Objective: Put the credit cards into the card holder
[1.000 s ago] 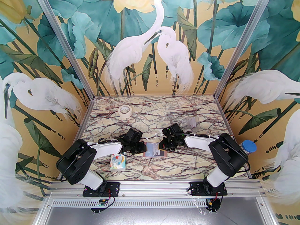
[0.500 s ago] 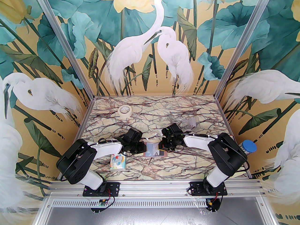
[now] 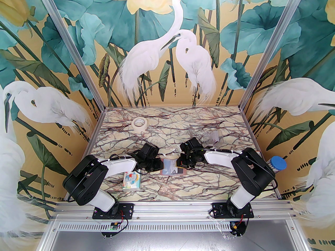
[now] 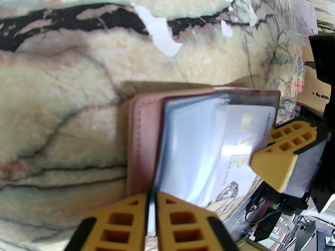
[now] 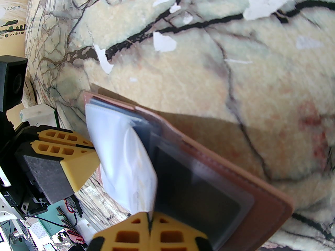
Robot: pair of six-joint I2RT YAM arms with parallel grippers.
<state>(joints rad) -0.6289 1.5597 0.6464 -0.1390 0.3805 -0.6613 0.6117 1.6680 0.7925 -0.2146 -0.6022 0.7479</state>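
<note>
1. The card holder [image 4: 140, 140] lies open on the marble table [image 3: 167, 189] between the two grippers, its pink cover flat and its clear leaves fanned up.
2. The left gripper [image 4: 151, 199], at the holder's left side, is pinched on the edge of one clear sleeve [image 4: 188, 145] and lifts that leaf off the cover.
3. The right gripper [image 5: 149, 218], at the holder's right side, is clamped on the outer edge of a white card [image 4: 246, 129] with a gold chip.
4. The card's long axis runs from front to back across the holder. Its free edge overlaps the lifted sleeve.
5. I cannot tell whether that edge is inside the pocket or only lying on it.
6. In the left wrist view the card sits skewed against the holder's far edge, not square to it.
7. A dark card [image 5: 199, 187] sits behind a clear pocket in the holder's right half.
8. The coming move looks to be the right arm's. It would square the card to the sleeve, then push along the card's short axis towards the holder's left side while the left gripper holds the leaf.
9. A skewed corner may snag the sleeve.
</note>
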